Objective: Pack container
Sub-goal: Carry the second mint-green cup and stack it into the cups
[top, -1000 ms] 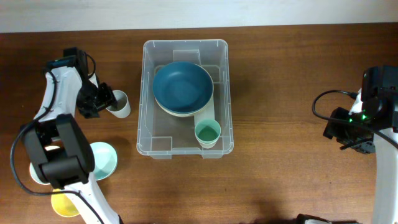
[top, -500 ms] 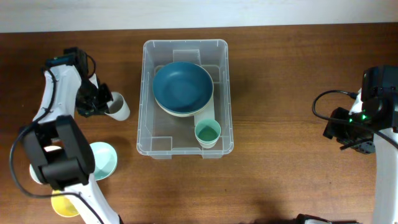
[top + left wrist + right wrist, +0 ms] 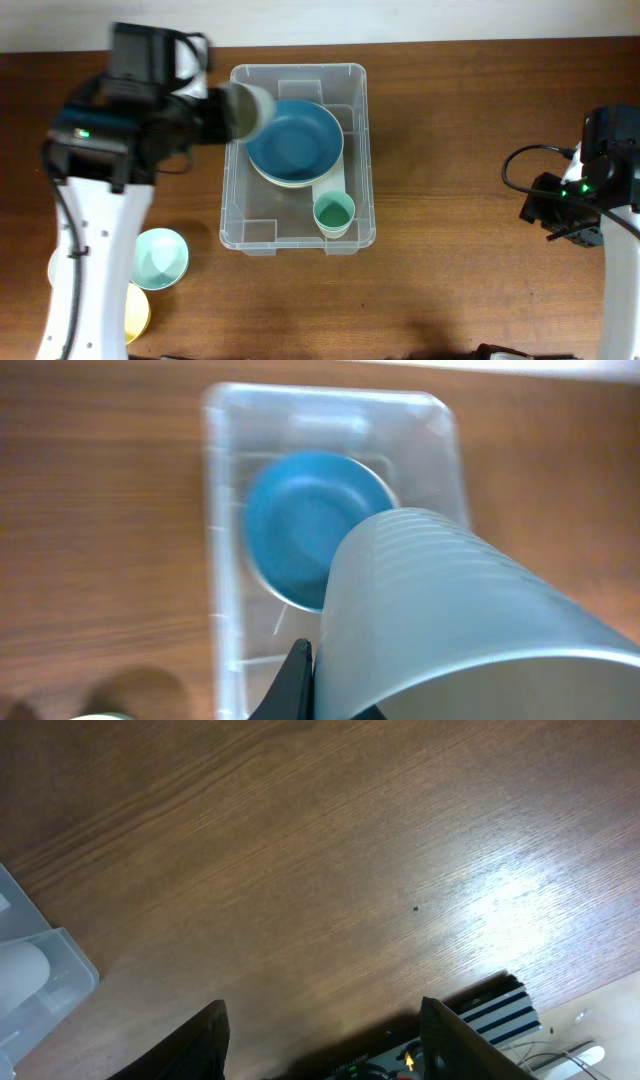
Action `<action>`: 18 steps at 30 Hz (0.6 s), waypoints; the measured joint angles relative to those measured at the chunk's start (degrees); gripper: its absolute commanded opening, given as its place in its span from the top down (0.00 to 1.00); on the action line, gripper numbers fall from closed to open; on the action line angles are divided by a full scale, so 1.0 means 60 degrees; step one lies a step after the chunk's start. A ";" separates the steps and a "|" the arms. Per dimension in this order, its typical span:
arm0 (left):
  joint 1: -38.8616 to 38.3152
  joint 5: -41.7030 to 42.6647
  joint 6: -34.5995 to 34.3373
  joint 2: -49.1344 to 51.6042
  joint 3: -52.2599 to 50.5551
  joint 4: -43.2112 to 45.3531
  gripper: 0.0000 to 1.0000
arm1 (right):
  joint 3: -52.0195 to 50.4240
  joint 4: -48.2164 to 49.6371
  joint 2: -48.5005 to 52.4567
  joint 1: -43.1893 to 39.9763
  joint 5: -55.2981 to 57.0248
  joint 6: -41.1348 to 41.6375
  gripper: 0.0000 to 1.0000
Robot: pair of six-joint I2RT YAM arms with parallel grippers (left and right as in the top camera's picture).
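Left gripper (image 3: 226,113) clamped on the pale cup (image 3: 250,105), above the container (image 3: 298,68) at its left rim, mid-tabletop near the far edge; carry-in step, I'd judge; next calls for lowering beside the blue bowl (image 3: 295,138), then releasing.

1. Container (image 3: 298,72): clear, colourless plastic.
2. Blue bowl (image 3: 295,138): deep teal-blue, plain.
3. Cream bowl (image 3: 290,184): only an off-white edge visible.
4. Green cup (image 3: 333,213): pale green.
5. Pale cup (image 3: 450,610): translucent grey-white, faint ribbed bands.
6. Table (image 3: 460,150): brown wood grain.
7. Mint bowl (image 3: 160,257) and yellow bowl (image 3: 135,312): both plain.
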 measured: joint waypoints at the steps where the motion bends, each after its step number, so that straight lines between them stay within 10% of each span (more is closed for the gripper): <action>1: -0.0390 -0.0015 0.0000 0.0066 -0.0033 -0.0007 0.99 | 0.0000 0.0000 0.0000 0.0000 0.0000 0.0000 0.43; 18: -0.3694 0.0018 0.0004 0.3249 -0.0667 -0.0678 0.99 | 0.0000 -0.0007 0.0000 0.0000 -0.0004 0.0000 0.43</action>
